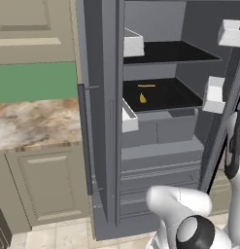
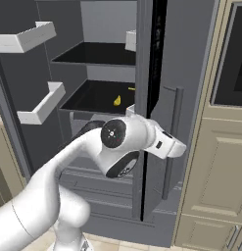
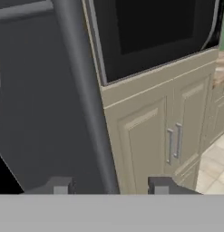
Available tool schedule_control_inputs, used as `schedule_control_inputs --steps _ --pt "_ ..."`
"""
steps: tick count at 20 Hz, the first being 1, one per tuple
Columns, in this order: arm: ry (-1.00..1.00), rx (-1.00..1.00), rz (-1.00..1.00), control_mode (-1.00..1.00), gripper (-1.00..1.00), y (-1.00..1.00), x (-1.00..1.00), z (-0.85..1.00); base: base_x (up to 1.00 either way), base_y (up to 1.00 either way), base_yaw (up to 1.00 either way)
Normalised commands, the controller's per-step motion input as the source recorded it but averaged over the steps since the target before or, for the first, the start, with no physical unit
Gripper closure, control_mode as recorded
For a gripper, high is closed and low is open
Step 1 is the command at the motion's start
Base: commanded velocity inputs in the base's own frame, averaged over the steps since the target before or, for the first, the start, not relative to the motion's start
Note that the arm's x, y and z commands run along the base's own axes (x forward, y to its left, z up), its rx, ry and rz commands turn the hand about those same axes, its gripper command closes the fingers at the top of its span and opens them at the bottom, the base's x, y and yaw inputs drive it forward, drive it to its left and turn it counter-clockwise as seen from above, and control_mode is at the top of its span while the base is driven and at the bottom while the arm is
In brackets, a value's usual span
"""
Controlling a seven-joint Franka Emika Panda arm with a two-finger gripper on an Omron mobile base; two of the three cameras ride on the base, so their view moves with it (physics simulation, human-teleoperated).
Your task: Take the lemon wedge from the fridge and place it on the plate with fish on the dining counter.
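1. The gripper (image 3: 109, 186) is seen in the hand view with its two dark tips spread apart and nothing between them; it is pointed past the edge of a grey fridge door towards beige cabinets (image 3: 170, 136) under a dark oven front (image 3: 149, 31).
2. In the right base view the white arm (image 2: 117, 142) is bent across the front of the open fridge (image 2: 108, 63), with the hand (image 2: 164, 144) turned right, close to the right door's dark bar handle (image 2: 170, 142).
3. Both fridge doors are swung open; white bins (image 1: 214, 95) are carried on their inner faces.
4. The lemon wedge (image 1: 143, 98) is lying on the dark middle shelf (image 1: 162, 95), well apart from the gripper. A thin yellow strip (image 1: 146, 85) is seen just behind it.
5. Grey drawers (image 1: 158, 129) are set under that shelf.
6. To the left of the fridge, a marbled counter (image 1: 36, 121) is seen over a beige cabinet, with a green wall (image 1: 36, 80) behind.
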Motion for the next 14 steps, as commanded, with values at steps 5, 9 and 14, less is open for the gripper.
schedule_control_inputs --steps 5,9,14 --pt "0.0 -0.24 0.0 -1.0 -1.0 1.0 -0.97 0.27 0.0 0.0 0.0" --pt "0.0 -0.31 -0.09 -1.0 -1.0 1.0 -0.37 0.22 0.0 0.0 0.0" --pt "-0.1 -0.28 -0.11 -1.0 -1.0 1.0 0.01 0.63 0.0 0.0 0.0"
